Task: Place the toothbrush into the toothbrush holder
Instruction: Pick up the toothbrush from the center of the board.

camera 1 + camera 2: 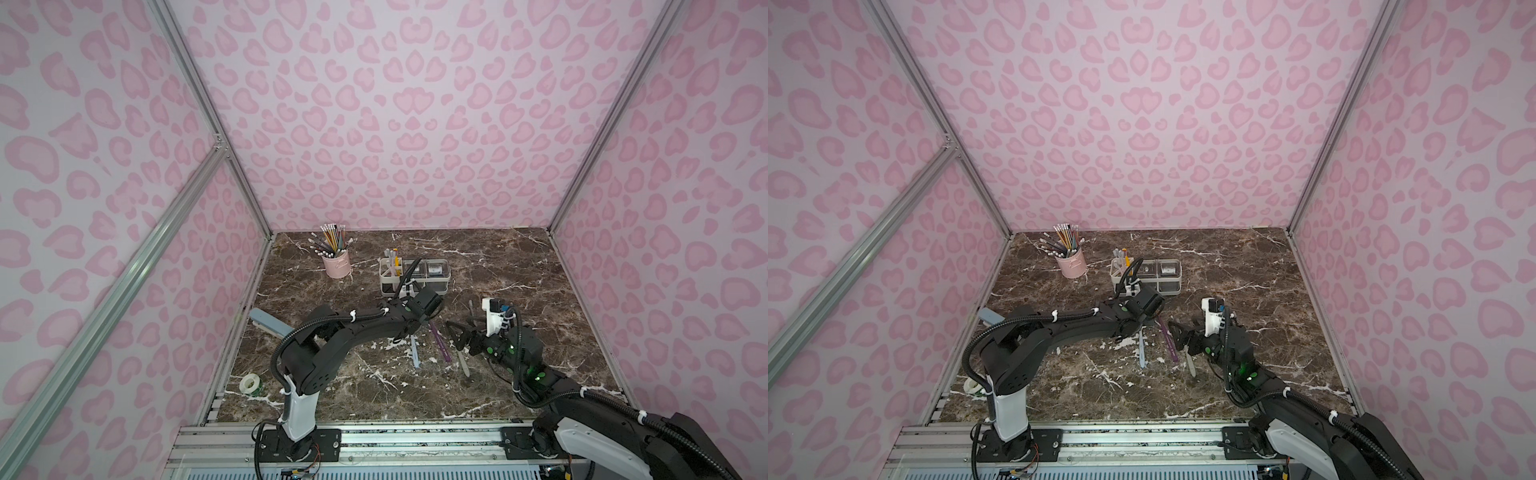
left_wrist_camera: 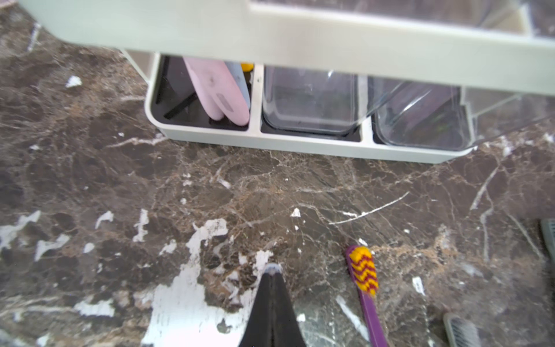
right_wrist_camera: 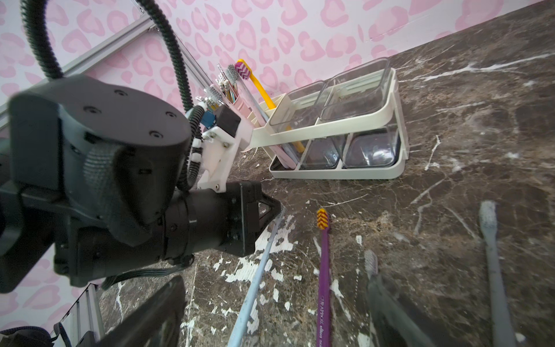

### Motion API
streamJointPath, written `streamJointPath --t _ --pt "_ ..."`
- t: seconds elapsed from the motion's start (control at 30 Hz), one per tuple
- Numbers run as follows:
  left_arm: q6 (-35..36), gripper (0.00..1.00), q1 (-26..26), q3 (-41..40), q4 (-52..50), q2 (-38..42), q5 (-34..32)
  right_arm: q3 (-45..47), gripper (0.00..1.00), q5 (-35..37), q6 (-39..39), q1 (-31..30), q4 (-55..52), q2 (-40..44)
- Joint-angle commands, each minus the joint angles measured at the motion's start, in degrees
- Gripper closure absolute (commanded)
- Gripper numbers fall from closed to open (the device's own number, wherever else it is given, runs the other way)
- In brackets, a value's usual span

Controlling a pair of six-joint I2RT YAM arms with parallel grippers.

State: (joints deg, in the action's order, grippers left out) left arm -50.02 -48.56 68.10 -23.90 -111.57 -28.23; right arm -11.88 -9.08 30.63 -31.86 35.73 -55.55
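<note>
Left gripper point(image 2: 272, 272): fingers pinched shut on one end of the slim pale-blue toothbrush point(image 3: 255, 279), which you see slanting over the veined marble table point(image 3: 450, 120), lower centre | Right gripper point(image 1: 457, 336): fingers spread wide, holding nothing | Toothbrush holder point(image 1: 388, 286): white plastic frame with clear square cups point(image 3: 354, 90), mid-frame in both top views

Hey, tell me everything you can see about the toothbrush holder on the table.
The toothbrush holder is a cream plastic open frame: a base tray, posts and an upper rim. It has three sections in a row. The end section holds leaning brushes, among them a yellow toothbrush and a pink toothbrush; the other two hold clear square cups. It stands upright on the marble table toward the back wall. No gripper touches it.
</note>
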Motion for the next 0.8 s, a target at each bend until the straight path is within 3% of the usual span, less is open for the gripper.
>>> streamJointPath --t 0.0,0.53,0.77 --pt "-0.7 0.96 0.0 0.7 0.0 0.9 -1.6 -1.0 0.04 -2.8 0.8 -0.1 3.5 -1.7" --pt "-0.5 0.98 0.0 4.6 -2.3 7.2 -2.4 -4.7 0.07 -19.5 6.3 -0.4 13.3 -17.8" --pt "-0.4 0.98 -0.1 4.5 -2.0 8.3 -1.9 -7.9 0.16 -24.4 8.0 -2.1 15.8 -25.8"
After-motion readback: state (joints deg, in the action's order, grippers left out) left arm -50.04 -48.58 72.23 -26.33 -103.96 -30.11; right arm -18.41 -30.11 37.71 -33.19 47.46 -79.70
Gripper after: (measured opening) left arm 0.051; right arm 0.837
